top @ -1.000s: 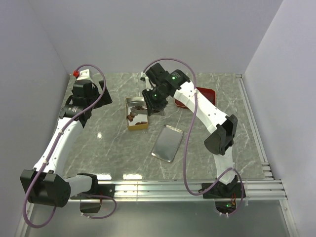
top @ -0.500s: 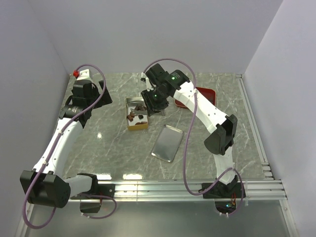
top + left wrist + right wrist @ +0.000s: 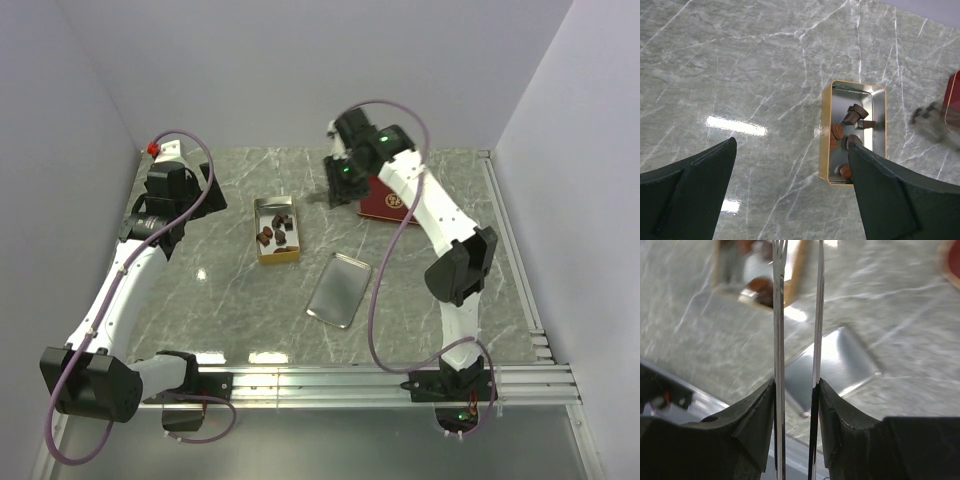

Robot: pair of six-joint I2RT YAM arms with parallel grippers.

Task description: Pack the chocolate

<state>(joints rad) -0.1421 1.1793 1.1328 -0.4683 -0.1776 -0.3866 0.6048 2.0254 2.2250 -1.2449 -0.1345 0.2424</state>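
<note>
**A:** What lies on the surface, and what is it made of?

**B:** A glossy grey-green counter, marble-patterned with white veins, carries three things. Toward the middle stands a small gold rectangular metal tin, open on top, with a mirror-bright inside. Near it to the right, not touching, lies a flat silvery metal lid with rounded corners, set at a slant. Farther back on the right sits a red rectangular tray with a raised rim.

**A:** Where is the chocolate?

**B:** The chocolate, small dark-brown and reddish-brown lumps, lies inside the gold tin.

**A:** What does the left wrist view add to the overhead one?

**B:** It shows texture. One lump is ribbed like a tiny cup and some of the others are smooth and rounded. They are clustered so that one end of the tin's shiny floor is bare. The left end effector has two broad matte black fingers spread wide apart with nothing between them. One corner of the tin is hidden behind its right finger.

**A:** And the right wrist view?

**B:** It is blurred. The right end effector has two thin, bright metal blades that run parallel out of black mounts. They are parted by a narrow gap and hold nothing. Past them the lid shows as a pale sheen and the tin as a gold smear with brown patches. The overhead view shows where this end effector hangs: by the tray's left edge, apart from the tin.
</note>
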